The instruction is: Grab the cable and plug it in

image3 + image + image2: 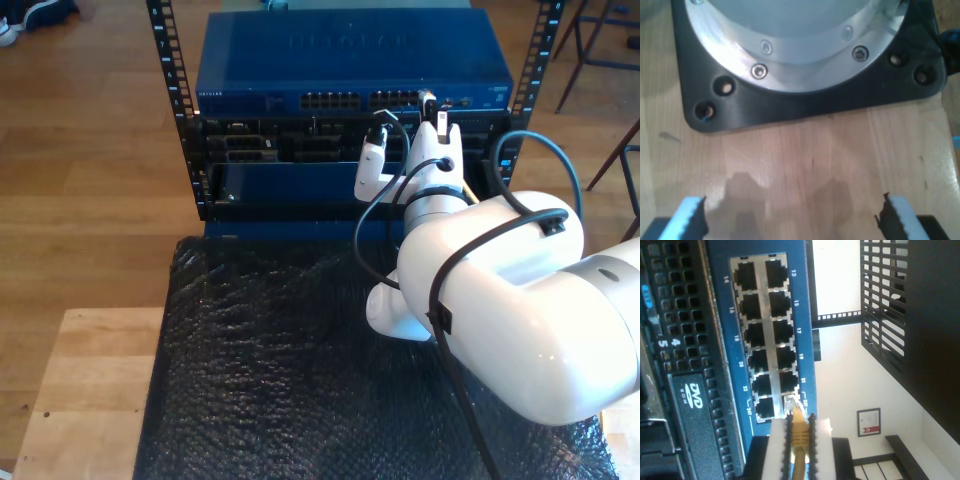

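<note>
The rack (180,110) stands at the far side of the exterior view, carrying the blue network switch (350,55) above darker server units. The white arm (510,300) reaches from the near right toward the switch's right-hand ports. My second hand (800,432) is clamped on the cable (799,440) just behind its clear plug (792,404), holding it nose-first at the last port, probably for straight insertion. My first hand (795,215) hangs open over the wooden desk (805,150), beside an arm base (810,95). Black bubble wrap (280,370) covers the near surface; wood floor lies around.
</note>
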Controlling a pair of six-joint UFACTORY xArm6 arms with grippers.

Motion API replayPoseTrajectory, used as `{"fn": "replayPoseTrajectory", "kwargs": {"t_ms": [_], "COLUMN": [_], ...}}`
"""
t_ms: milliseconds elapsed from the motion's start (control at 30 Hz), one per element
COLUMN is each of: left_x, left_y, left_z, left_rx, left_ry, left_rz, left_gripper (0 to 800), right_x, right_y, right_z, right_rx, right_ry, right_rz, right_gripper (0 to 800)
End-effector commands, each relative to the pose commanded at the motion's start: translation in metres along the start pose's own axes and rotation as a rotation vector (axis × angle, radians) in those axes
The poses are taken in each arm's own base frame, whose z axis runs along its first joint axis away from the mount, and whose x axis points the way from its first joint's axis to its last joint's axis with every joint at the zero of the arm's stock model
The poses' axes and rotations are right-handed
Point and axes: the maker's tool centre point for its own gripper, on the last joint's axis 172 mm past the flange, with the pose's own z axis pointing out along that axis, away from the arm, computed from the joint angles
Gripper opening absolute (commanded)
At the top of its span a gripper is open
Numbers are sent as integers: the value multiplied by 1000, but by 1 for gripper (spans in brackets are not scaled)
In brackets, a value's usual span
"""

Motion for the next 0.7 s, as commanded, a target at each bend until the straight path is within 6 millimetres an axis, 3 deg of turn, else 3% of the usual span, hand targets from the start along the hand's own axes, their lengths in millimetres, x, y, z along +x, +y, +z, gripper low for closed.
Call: {"fn": "replayPoseTrajectory", "kwargs": {"t_ms": [700], "left_x": [0], "left_y": [0], "left_z": [0], "left_rx": [-1], "left_ry": [0], "left_rz": [1], "left_gripper": [800], "right_x": [1], "right_y": [-3], "right_z": [6], "right_rx": [4], "right_ry": [1], "right_rz": [4], "right_gripper": [0]}}
